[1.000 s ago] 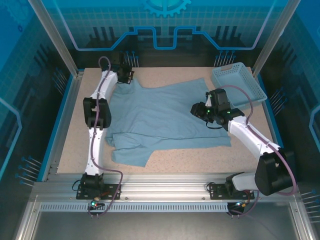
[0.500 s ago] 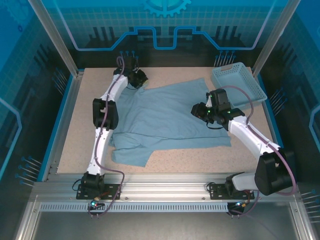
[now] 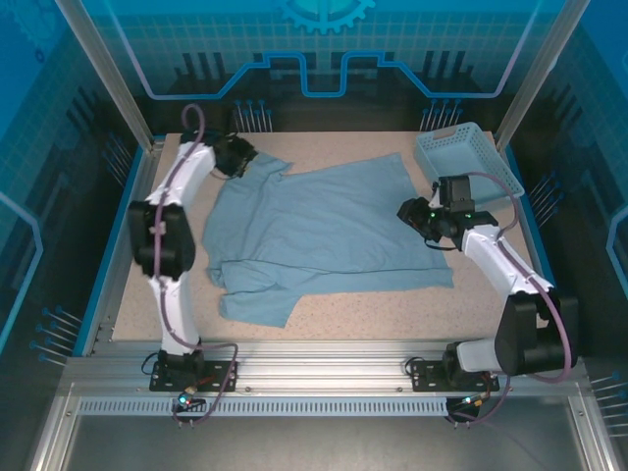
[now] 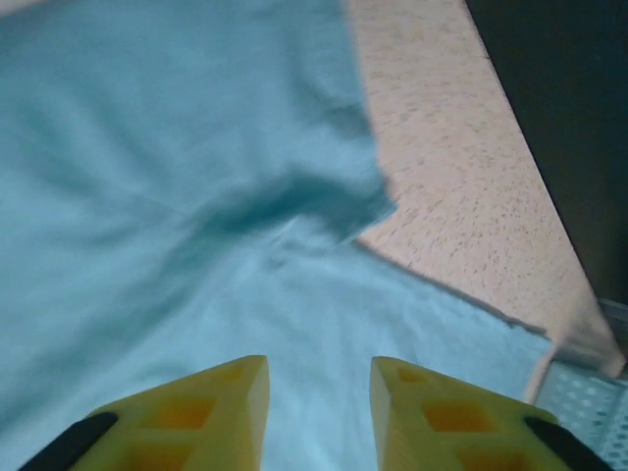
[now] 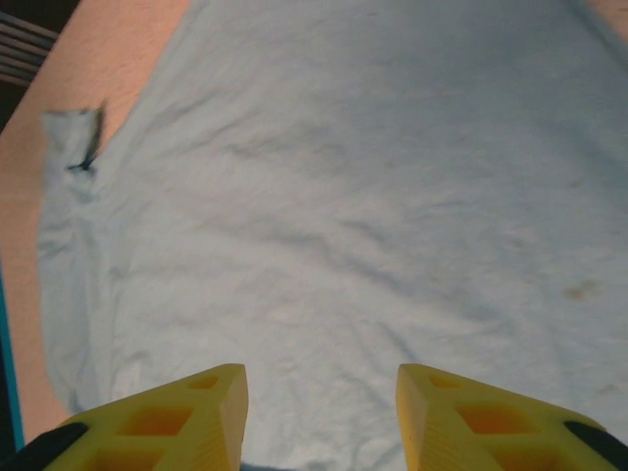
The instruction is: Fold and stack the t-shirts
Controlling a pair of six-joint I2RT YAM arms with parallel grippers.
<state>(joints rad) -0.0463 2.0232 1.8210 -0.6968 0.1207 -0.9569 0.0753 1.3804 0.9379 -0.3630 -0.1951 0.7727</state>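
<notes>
One pale blue t-shirt [image 3: 324, 231] lies spread on the speckled table [image 3: 334, 316], with a sleeve [image 3: 257, 304] pointing at the near edge. My left gripper [image 3: 238, 155] hovers at the shirt's far left corner. In the left wrist view its yellow fingers [image 4: 221, 402] stand apart over the t-shirt [image 4: 196, 196], and the left gripper [image 4: 319, 378] is open with nothing in it. My right gripper [image 3: 417, 213] hangs over the shirt's right edge. In the right wrist view the right gripper [image 5: 322, 378] is open above smooth t-shirt fabric [image 5: 373, 196] and holds nothing.
A light blue mesh basket [image 3: 469, 162] stands at the far right corner, just behind the right arm; its corner [image 4: 589, 392] shows in the left wrist view. Bare table [image 4: 461, 167] runs along the shirt's far edge. Blue frame rails border the table.
The left gripper has opened and let go of the shirt's far left corner, and its arm has swung left. The right gripper has opened wider and shifted right toward the basket.
</notes>
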